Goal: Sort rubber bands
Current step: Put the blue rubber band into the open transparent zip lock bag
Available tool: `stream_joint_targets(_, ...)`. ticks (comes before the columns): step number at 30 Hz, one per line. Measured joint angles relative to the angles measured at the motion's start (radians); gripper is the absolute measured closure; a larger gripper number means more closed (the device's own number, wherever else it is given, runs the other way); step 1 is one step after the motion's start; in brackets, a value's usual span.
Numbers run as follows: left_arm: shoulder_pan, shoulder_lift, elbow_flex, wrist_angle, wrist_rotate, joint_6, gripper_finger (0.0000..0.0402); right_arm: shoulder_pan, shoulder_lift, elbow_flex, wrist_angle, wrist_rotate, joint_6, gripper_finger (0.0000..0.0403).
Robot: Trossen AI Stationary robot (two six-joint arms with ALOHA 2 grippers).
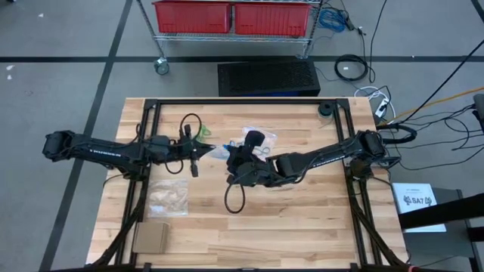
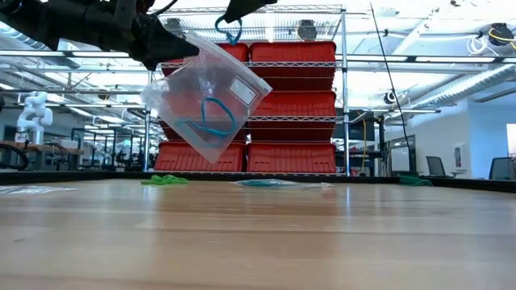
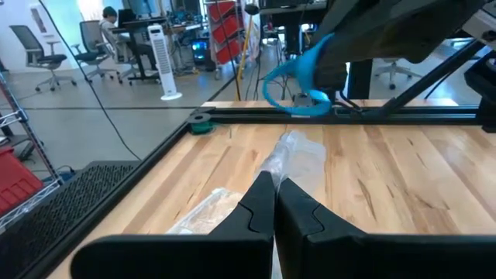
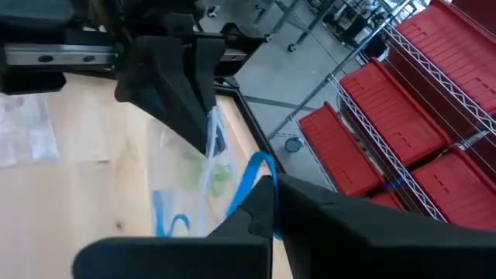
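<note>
Above the table point(image 1: 302, 227) near its far edge, the left gripper point(image 3: 274, 203) is clamped on the rim of a clear bag point(image 2: 205, 101) hanging with blue bands inside, while the right gripper point(image 4: 267, 203), closed on a blue rubber band point(image 2: 229, 31), sits just above the bag's mouth

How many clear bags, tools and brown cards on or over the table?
Clear bags: 3 (lifted bag, flat bag, far bag)
Tools: 2 (left tool shut on the lifted bag, right tool shut on a blue band)
Brown card: 1
Total: 6
</note>
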Motion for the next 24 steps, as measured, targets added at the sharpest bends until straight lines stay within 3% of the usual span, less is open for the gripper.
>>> stream_joint_targets(14, 0.000, 0.000, 0.000, 0.008, 0.000, -0.017, 0.0401, -0.007, 0.046, -0.001, -0.040, -0.044, 0.062, 0.0403)
stream_joint_targets(24, 0.000, 0.000, 0.000, 0.012, 0.000, -0.019, 0.0401, -0.045, 0.045, -0.001, -0.056, -0.223, 0.152, 0.0401)
